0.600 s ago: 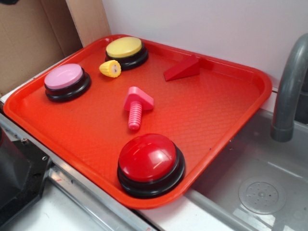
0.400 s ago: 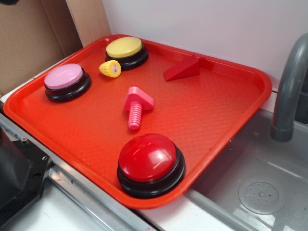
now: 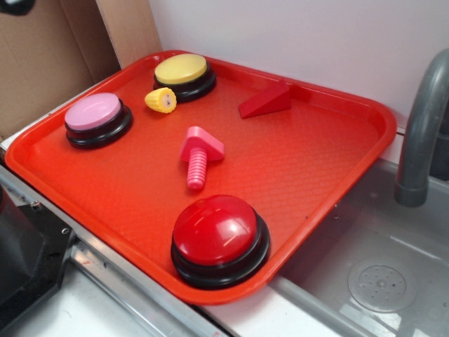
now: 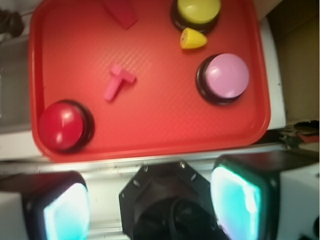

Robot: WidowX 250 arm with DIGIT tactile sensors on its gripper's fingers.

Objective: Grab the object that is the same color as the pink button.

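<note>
Even, soft daylight; the red domed button (image 3: 219, 232) carries faint glare. The wrist view is blurred, perhaps by motion, its near fingers (image 4: 239, 202) glowing cyan.

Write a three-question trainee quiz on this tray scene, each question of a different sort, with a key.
1. True or false: the pink bolt is touching the pink button.
2. Multiple choice: which thing lies right beside the yellow button? A) red wedge B) corn piece C) red domed button
3. Fill in: in the wrist view, the gripper hangs off the red tray with its fingers ____ and holding nothing.

Key
1. False; the bolt lies apart, near the tray's middle.
2. B
3. open
</note>
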